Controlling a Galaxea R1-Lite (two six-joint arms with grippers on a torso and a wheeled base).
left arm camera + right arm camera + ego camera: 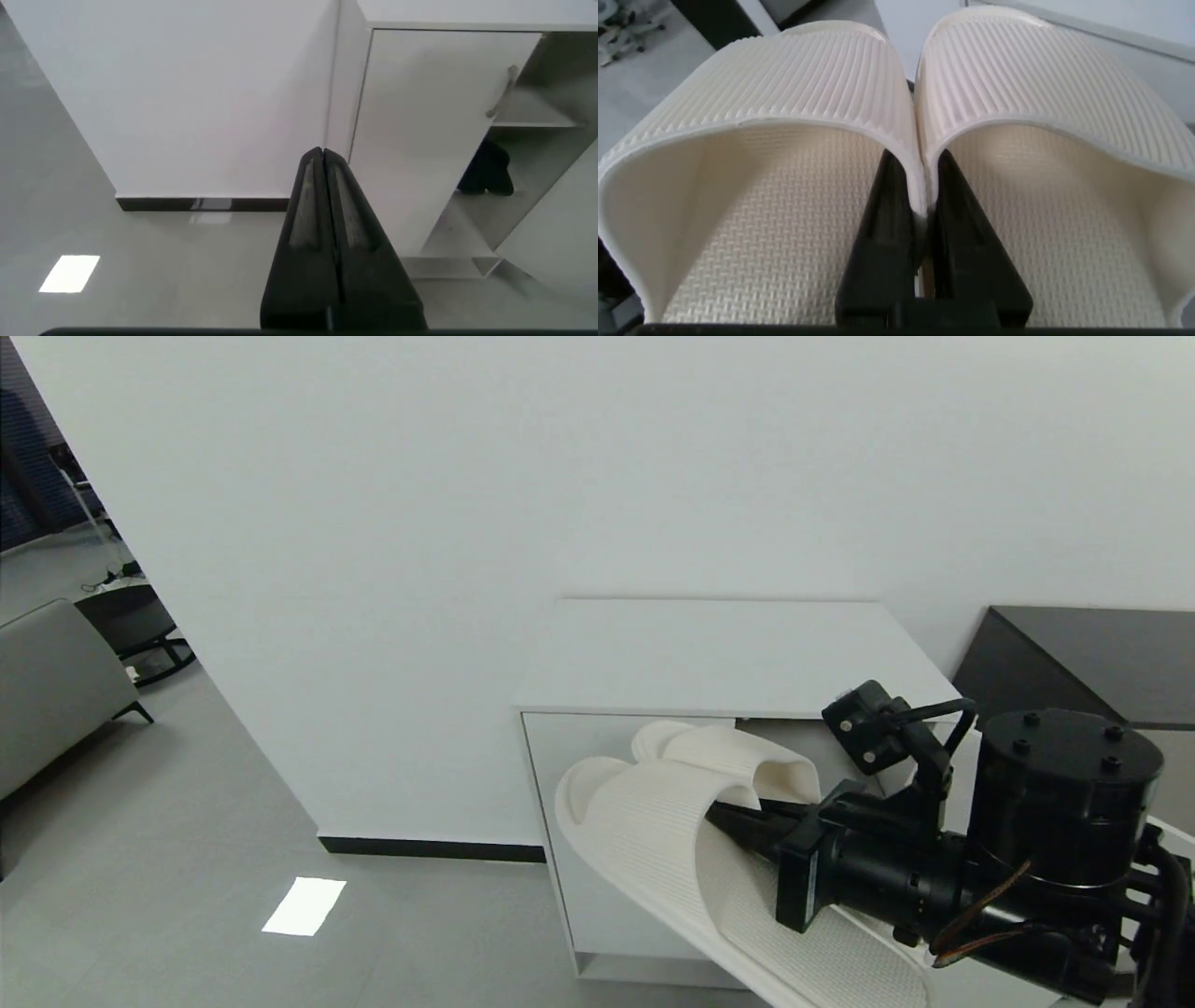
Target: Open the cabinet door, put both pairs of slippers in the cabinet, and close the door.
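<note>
A pair of cream ribbed slippers [644, 821] hangs in front of the white cabinet [719, 653]. My right gripper [724, 814] is shut on them. In the right wrist view its black fingers [878, 233] pinch the two inner edges together, one slipper [785, 93] on each side [1036, 84]. My left gripper [323, 154] is shut on nothing and hangs above the floor, some way from the cabinet. The cabinet stands open to the right of the shut door [439, 140] with the metal handle [505, 91]. A dark pair of slippers [491, 170] lies on a shelf inside.
A white wall with a black baseboard [429, 847] runs left of the cabinet. A black counter [1102, 653] stands to its right. A grey sofa [47, 691] and a dark chair [140, 625] are at far left. The grey floor [187, 915] in front is open.
</note>
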